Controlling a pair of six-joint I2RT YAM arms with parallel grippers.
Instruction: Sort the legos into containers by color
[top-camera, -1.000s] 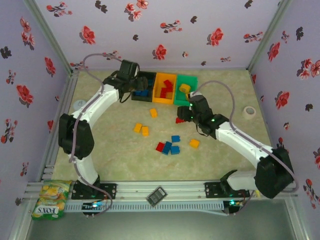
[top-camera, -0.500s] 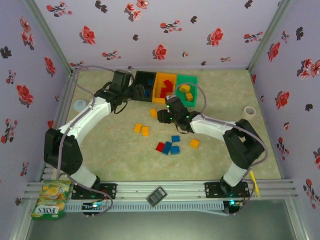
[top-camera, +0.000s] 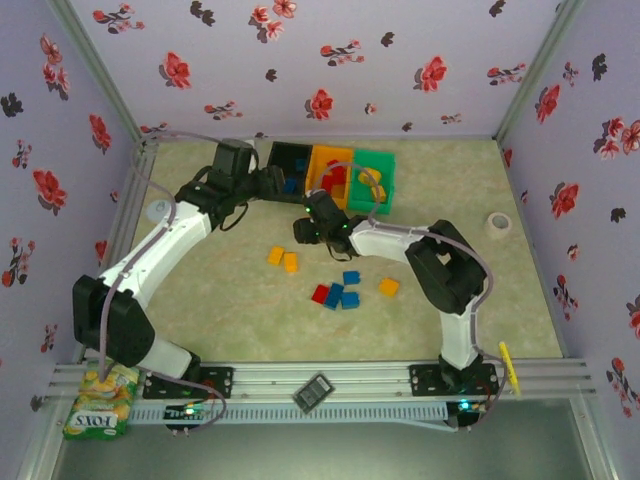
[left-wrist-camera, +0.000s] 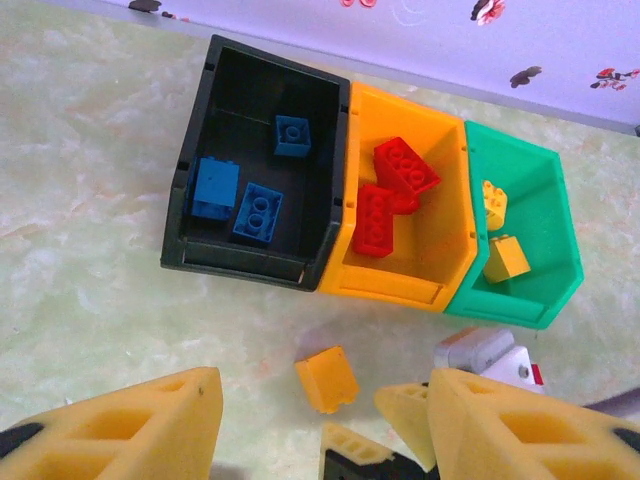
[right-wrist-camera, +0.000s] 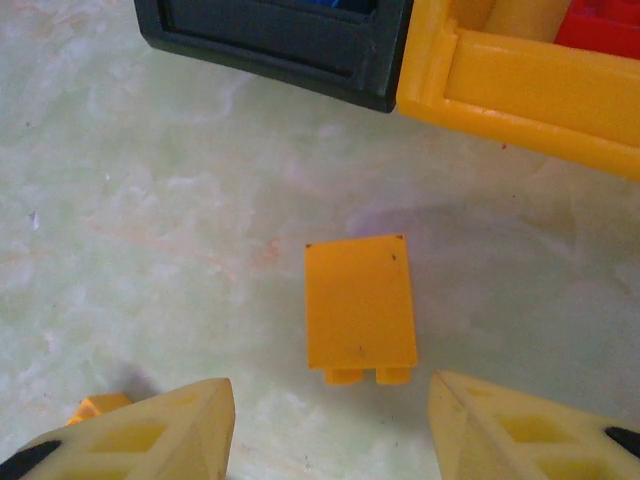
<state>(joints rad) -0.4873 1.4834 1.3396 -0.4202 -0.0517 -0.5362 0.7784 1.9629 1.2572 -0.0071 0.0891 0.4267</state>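
Observation:
The containers stand in a row at the back: a black bin (left-wrist-camera: 190, 225) with three blue legos, an orange bin (left-wrist-camera: 450, 215) with red legos (left-wrist-camera: 405, 165), and a green bin (left-wrist-camera: 560, 235) with yellow ones. A yellow lego (right-wrist-camera: 360, 305) lies flat on the table in front of the black and orange bins. My right gripper (right-wrist-camera: 330, 400) hovers open just short of it, a finger to each side. My left gripper (left-wrist-camera: 322, 425) is open and empty, looking down on the same lego (left-wrist-camera: 327, 378) and the right gripper (left-wrist-camera: 385, 430). From above, the left gripper (top-camera: 272, 182) is beside the black bin (top-camera: 290, 153).
More loose legos lie mid-table: two yellow (top-camera: 283, 259), a red (top-camera: 320, 294), three blue (top-camera: 343, 292) and a yellow (top-camera: 388, 287). A tape roll (top-camera: 497, 224) sits at the right and a snack packet (top-camera: 103, 400) at the near left corner.
My right arm has swung left from beside the green bin to the yellow lego in front of the black and orange bins. My left gripper has drawn back left from over the black bin.

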